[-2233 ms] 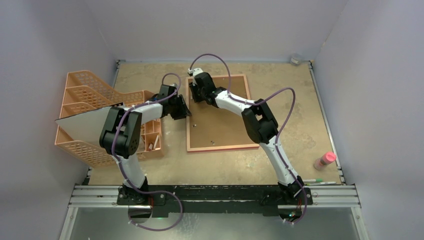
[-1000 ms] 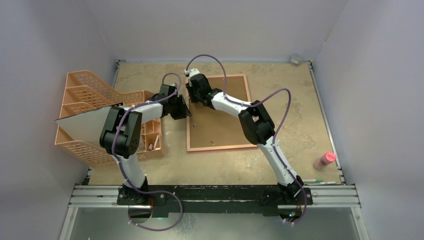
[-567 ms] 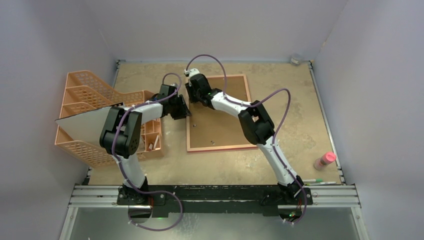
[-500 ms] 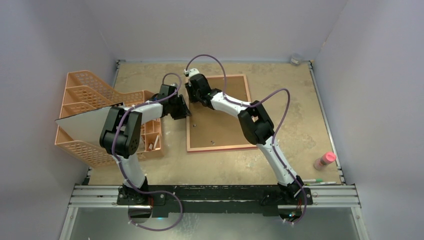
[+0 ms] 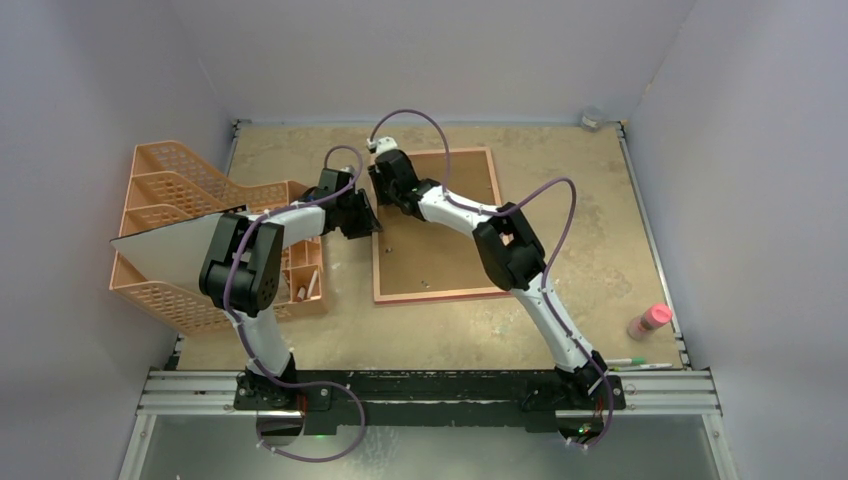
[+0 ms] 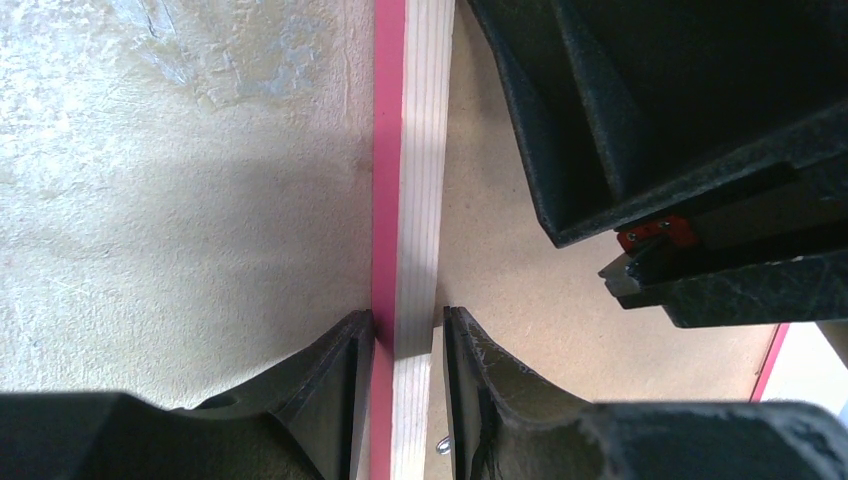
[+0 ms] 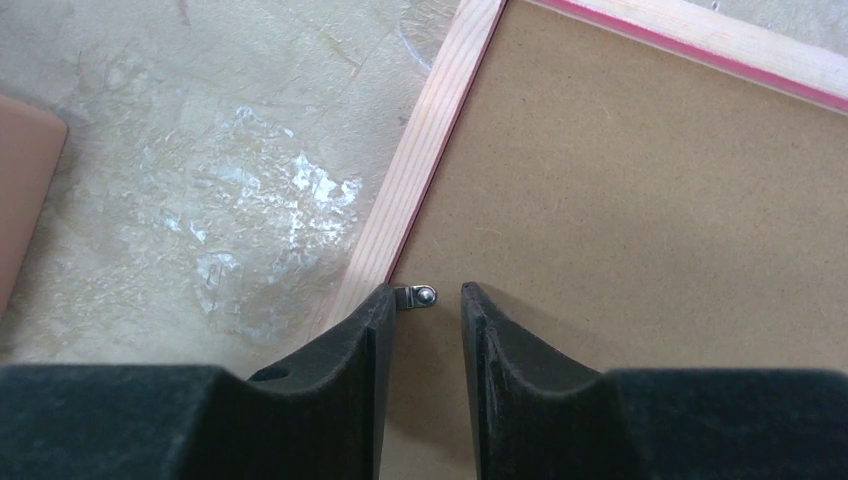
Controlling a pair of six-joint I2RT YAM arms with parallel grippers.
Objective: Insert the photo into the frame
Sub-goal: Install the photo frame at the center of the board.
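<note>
The frame (image 5: 440,296) lies face down on the table, with the brown backing board (image 5: 440,250) inside it. My left gripper (image 5: 368,222) is part open astride the frame's left rail (image 6: 420,150), one finger by the pink edge and the other by the pale wood side. My right gripper (image 5: 383,188) hovers at the far left corner, open, its fingers straddling a small metal tab (image 7: 424,295) on the backing board (image 7: 650,200) beside the rail (image 7: 420,160). A pale flat sheet (image 5: 165,250) rests on the organiser; I cannot tell whether it is the photo.
An orange mesh organiser (image 5: 170,190) fills the table's left side. A pink-capped bottle (image 5: 650,320) and pens (image 5: 640,363) lie at the near right. A small round object (image 5: 592,118) sits in the far right corner. Walls close in on three sides.
My right gripper has crept a little left toward the frame's far left corner. The left arm and the frame have stayed put.
</note>
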